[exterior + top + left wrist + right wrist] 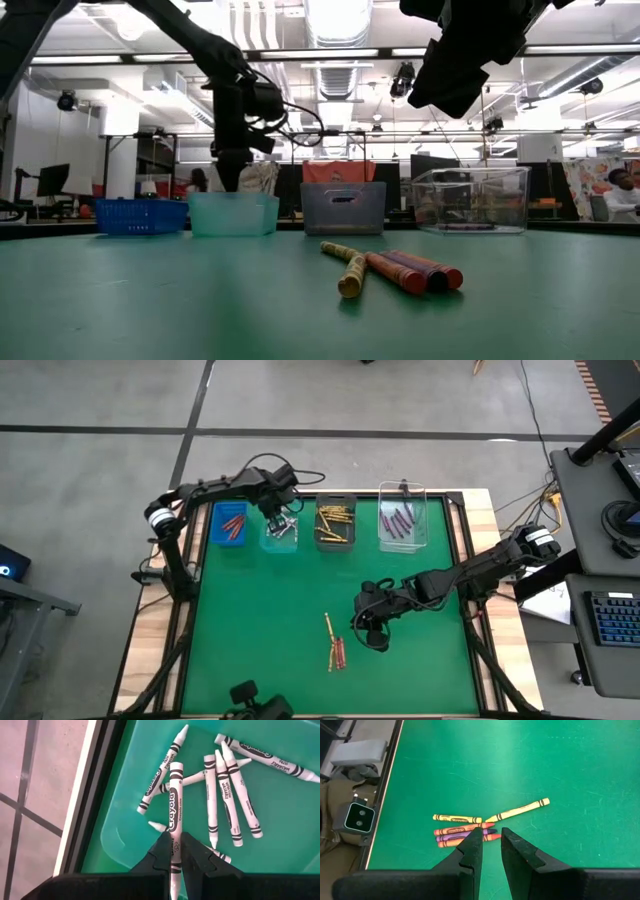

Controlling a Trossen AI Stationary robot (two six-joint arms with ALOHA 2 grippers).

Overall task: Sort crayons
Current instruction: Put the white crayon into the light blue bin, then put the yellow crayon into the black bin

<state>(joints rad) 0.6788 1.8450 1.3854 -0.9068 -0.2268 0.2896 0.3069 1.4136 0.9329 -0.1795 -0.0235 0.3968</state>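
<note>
1. The left gripper pinches a white crayon over the teal bin.
2. The right gripper hangs nearly shut above loose crayons on the green table.

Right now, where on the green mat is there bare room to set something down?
The near-left stretch of the green mat, between the left edge and the loose crayons, is bare. The strip below the four bins is also free. It is crowded mid-right, where the right end effector hovers beside those crayons, and at the second bin, where the left end effector holds a white crayon.
</note>
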